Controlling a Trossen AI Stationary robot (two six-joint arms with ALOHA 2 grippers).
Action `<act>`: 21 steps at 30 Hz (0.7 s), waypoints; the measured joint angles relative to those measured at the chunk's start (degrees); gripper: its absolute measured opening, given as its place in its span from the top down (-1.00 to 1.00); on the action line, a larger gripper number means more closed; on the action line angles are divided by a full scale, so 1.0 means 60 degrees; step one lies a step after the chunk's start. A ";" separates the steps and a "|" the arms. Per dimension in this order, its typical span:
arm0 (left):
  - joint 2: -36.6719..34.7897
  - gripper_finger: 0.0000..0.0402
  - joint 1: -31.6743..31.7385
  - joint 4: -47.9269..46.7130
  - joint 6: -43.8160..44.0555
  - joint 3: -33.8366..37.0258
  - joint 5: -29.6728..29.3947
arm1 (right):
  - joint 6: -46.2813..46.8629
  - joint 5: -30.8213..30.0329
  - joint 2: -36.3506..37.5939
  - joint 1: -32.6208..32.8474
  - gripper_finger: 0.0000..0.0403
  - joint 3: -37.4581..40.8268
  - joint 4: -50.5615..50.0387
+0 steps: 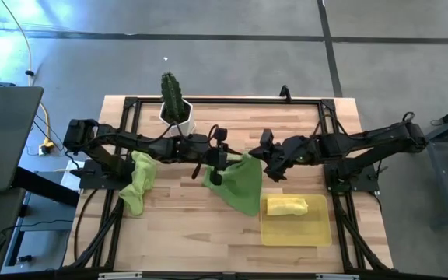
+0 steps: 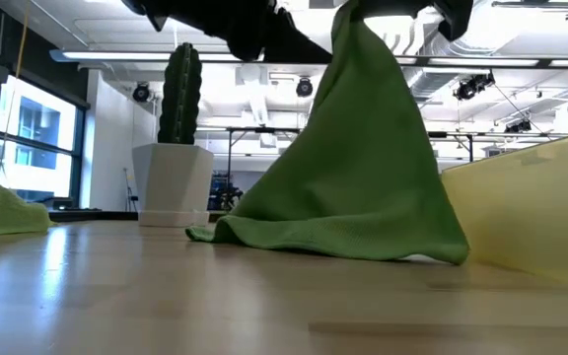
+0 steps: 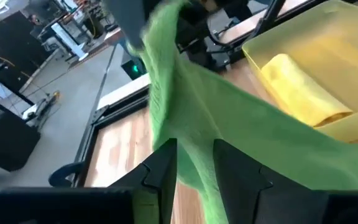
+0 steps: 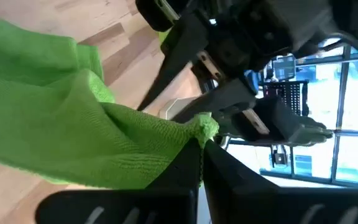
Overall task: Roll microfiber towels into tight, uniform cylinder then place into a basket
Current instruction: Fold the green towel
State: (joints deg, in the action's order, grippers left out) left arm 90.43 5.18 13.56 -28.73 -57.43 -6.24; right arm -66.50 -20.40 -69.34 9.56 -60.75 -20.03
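A pale wooden bench [image 1: 185, 225] stands on a grey concrete floor, with a bright, glass-walled room showing beyond it in the low view. At the far left of the bench a crumpled lime green towel [image 1: 137, 180] lies heaped beside the left arm's base. Behind it, near the back edge, a cactus [image 1: 171, 94] stands upright in a white hexagonal pot [image 1: 179, 117].

The left gripper [image 1: 212, 165] reaches in toward the middle of the bench; in its wrist view its two dark fingers [image 3: 163, 168] are spread, with a fold of the second lime green towel [image 1: 241, 185] running between them — whether they actually grip it cannot be told. That towel is lifted at its top and hangs down in a tent shape, its lower edge resting on the bench, just left of the basket.

The right gripper [image 1: 264, 161] meets it from the other side — its fingers [image 4: 185, 165] are pressed together, pinching the towel's raised corner.

To the right, near the front edge, sits the translucent yellow basket [image 1: 317, 232]; a rolled yellow towel [image 1: 287, 206] lies inside it along its back wall.
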 joint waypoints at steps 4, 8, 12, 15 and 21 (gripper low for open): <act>0.0001 0.53 -0.0189 -0.0219 0.0194 0.0000 0.0604 | -0.0001 -0.0088 0.0000 -0.0004 1.00 -0.0541 -0.0498; 0.0124 0.53 -0.0540 -0.0312 0.0849 0.0011 0.1045 | -0.0248 -0.0110 0.0000 -0.0092 1.00 -0.1278 -0.0754; 0.0233 0.53 -0.0861 -0.0110 0.1012 -0.0007 0.0889 | -0.0639 -0.0008 0.0000 -0.0241 1.00 -0.2030 -0.0773; 0.0319 0.53 -0.1070 0.0171 0.0922 0.0006 0.0183 | -0.0962 0.0641 0.0000 -0.0347 1.00 -0.2631 -0.0769; 0.0333 0.54 -0.1533 0.1594 0.0148 0.0000 -0.2846 | -0.0375 0.2319 -0.0090 -0.0721 1.00 -0.3829 -0.0747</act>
State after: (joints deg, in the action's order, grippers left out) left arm 92.43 -4.02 23.12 -27.85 -57.43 -23.31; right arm -68.75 -6.48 -69.88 5.24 -83.72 -24.51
